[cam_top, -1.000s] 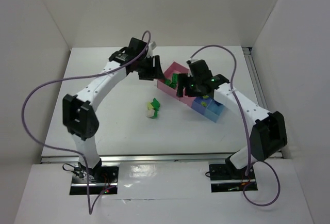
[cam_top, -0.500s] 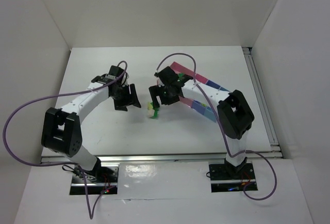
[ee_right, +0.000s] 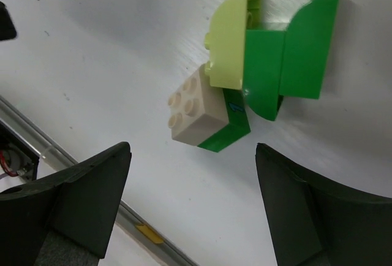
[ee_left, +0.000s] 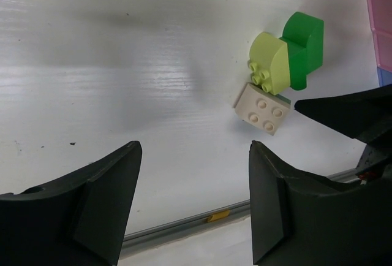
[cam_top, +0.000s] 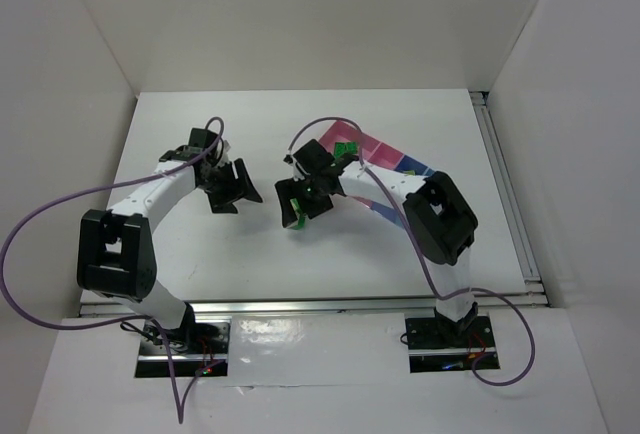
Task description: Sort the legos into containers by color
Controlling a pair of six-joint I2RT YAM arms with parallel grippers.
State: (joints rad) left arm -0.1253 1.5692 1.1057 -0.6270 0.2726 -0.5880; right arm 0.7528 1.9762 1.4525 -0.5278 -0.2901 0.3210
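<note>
A small cluster of legos lies on the white table: a cream-white brick [ee_right: 193,113] on a green piece [ee_right: 236,130], a pale yellow-green brick [ee_right: 229,42] and a dark green brick [ee_right: 288,57]. The left wrist view shows the same cream [ee_left: 263,114], yellow-green [ee_left: 269,67] and green [ee_left: 303,48] bricks. My right gripper [ee_right: 193,211] is open just above the cluster [cam_top: 297,219], which it mostly hides in the top view. My left gripper [cam_top: 228,186] is open and empty, to the left of the cluster. The joined containers [cam_top: 378,149], pink and blue, lie behind the right arm, with green bricks [cam_top: 346,148] in the far pink one.
The right arm stretches over the container row. One black finger of the right gripper [ee_left: 349,116] reaches into the left wrist view beside the cream brick. A metal rail [cam_top: 300,304] runs along the table's near edge. White walls enclose the table.
The right gripper has left the containers and moved left and nearer, over the loose cluster. The left gripper has swung left and nearer, away from the pink container.
</note>
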